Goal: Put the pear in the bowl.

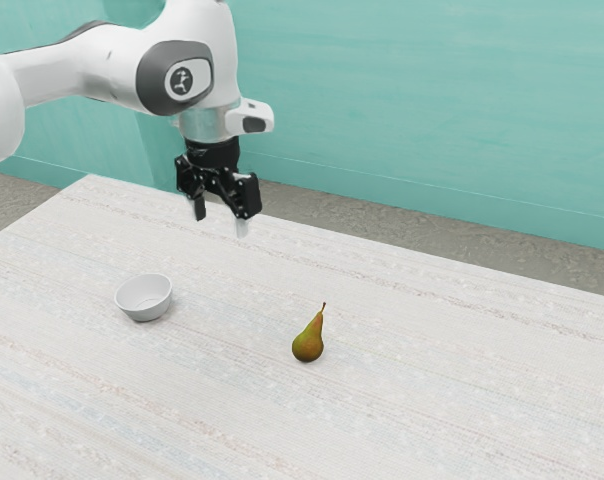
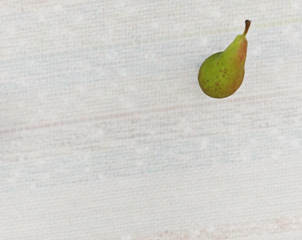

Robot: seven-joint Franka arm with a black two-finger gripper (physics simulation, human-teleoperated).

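Observation:
My gripper (image 1: 221, 226) hangs well above the table in the exterior view, its two fingers apart with nothing between them. A green-brown pear (image 1: 308, 346) rests on the table, lower than the gripper and toward the exterior view's right, its stem pointing up. In the wrist view the same pear (image 2: 222, 75) appears green with a reddish side and a dark stem. The small white bowl (image 1: 145, 297) stands upright toward the exterior view's left, apart from the pear, and its visible inside holds nothing.
A pale, woven-looking tabletop (image 1: 432, 400) carries both objects. Behind its far edge are a grey floor strip (image 1: 382, 222) and a teal wall (image 1: 432, 100).

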